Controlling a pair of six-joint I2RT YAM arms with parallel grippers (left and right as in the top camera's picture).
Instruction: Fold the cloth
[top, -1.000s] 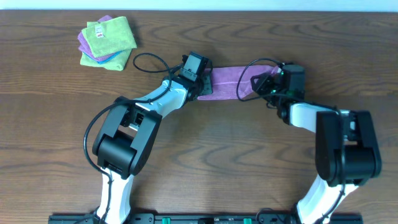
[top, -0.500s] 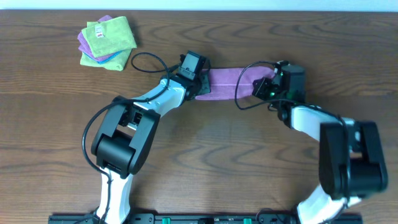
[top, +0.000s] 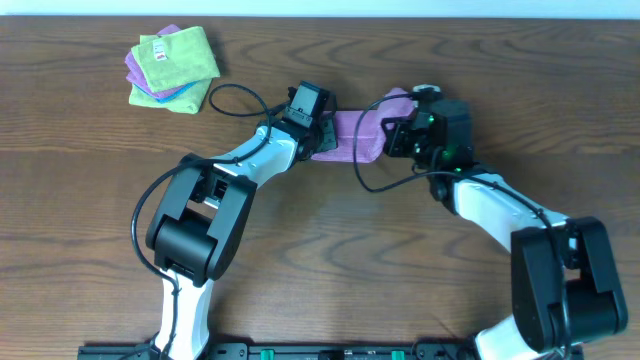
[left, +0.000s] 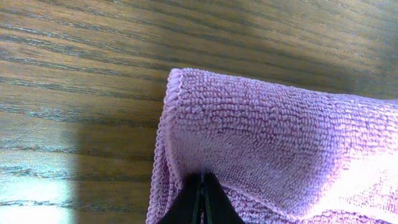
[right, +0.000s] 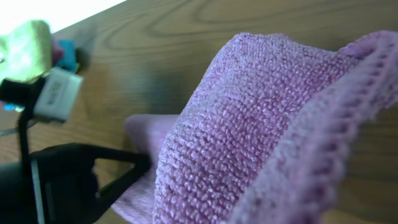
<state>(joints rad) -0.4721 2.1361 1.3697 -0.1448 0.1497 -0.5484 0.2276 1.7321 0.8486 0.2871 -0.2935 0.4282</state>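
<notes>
The lilac cloth (top: 352, 132) lies as a short bunched strip between my two grippers at the table's far middle. My left gripper (top: 322, 138) holds its left end. In the left wrist view the dark jaws (left: 203, 186) are pressed together on a fold of the cloth (left: 267, 137), whose hemmed corner curls over the wood. My right gripper (top: 392, 128) is shut on the cloth's right end, which is lifted and carried over toward the left. In the right wrist view the cloth (right: 249, 124) drapes over and hides the fingers.
A stack of folded cloths (top: 175, 65), lime-green on top, sits at the far left. A black cable (top: 235, 95) loops beside the left arm, and another hangs under the right wrist (top: 365, 175). The left gripper's black body (right: 62, 180) shows in the right wrist view.
The right gripper has shut on the cloth's right end and moved left with it toward the left gripper, so the strip is now shorter. The left gripper has stayed in place.
</notes>
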